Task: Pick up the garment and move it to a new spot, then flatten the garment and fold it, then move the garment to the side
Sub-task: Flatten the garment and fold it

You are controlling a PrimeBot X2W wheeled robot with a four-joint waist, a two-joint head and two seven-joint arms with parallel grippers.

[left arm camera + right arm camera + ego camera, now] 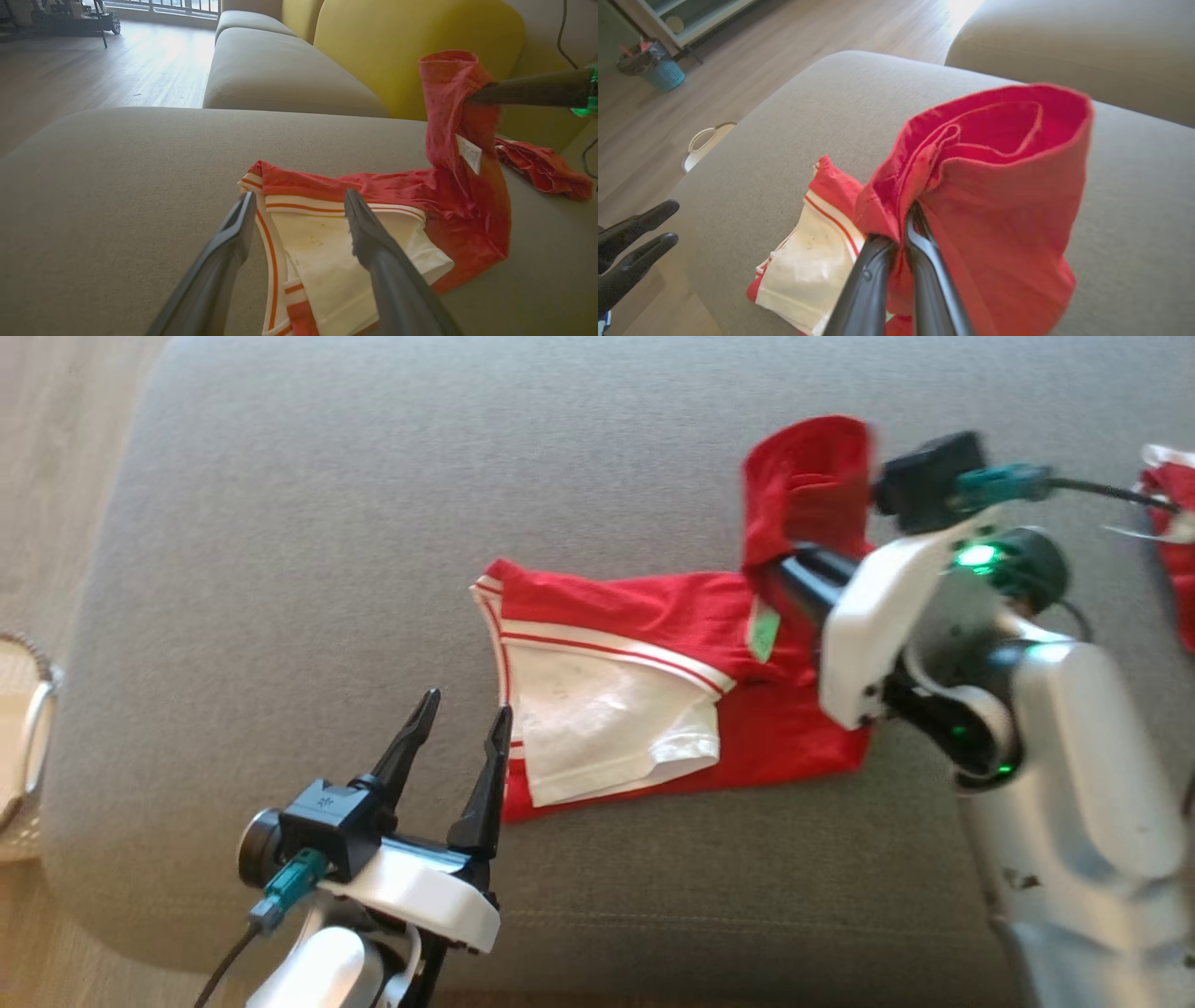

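The grey sofa seat [280, 569] is the largest thing here. A second grey seat cushion [280, 70] lies beyond it, with a yellow back cushion [411, 37] behind.

One garment [653, 607] lies near the middle of the seat. It is red, with a white panel [597, 719] on its near side, and the panel is edged by a white band carrying a thin red stripe. Most of the garment rests flat and somewhat rumpled on the cushion. Its right end is raised off the seat into a loose red tube of fabric [1008, 186].

A second red garment [542, 168] lies crumpled on the seat, well apart to the right. That makes two garments in all.

There are two arms. The right jaws are closed on a fold of the raised red fabric and hold it up. The left jaws stand wide apart and hold nothing. They hover just beside the garment's near left corner, and I cannot tell whether they touch it.

One small tag [468, 153] hangs from the lifted part.
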